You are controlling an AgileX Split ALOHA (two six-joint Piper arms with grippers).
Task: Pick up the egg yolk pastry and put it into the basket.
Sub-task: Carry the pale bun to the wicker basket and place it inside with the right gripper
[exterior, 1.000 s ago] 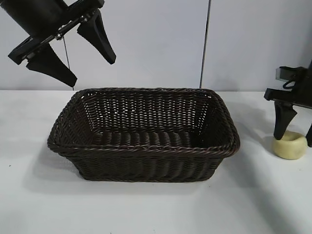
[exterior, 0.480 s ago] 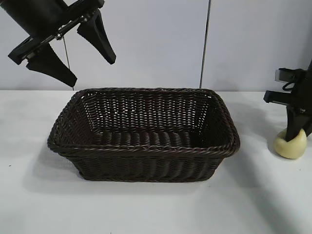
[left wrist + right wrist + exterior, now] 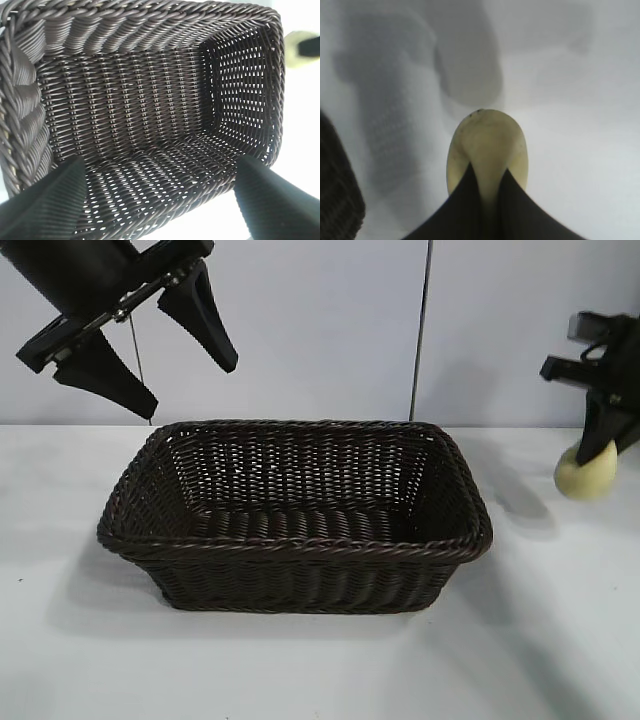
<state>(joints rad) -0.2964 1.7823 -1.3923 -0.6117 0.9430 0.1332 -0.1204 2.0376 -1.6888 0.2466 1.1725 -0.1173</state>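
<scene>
Well, white table spans the scene, w/ pale grey wall panels behind, split by a dark vertical seam. Basket sits mid-table, dark woven wicker, nothing inside it. Left gripper hangs up high above basket's left rear corner, jaws spread wide, holding nothing. Right gripper is off to basket's right, lifted clear of the table, fingers pinched narrow on the pastry. Pastry is in the air, tilted on edge, well apart from basket.
</scene>
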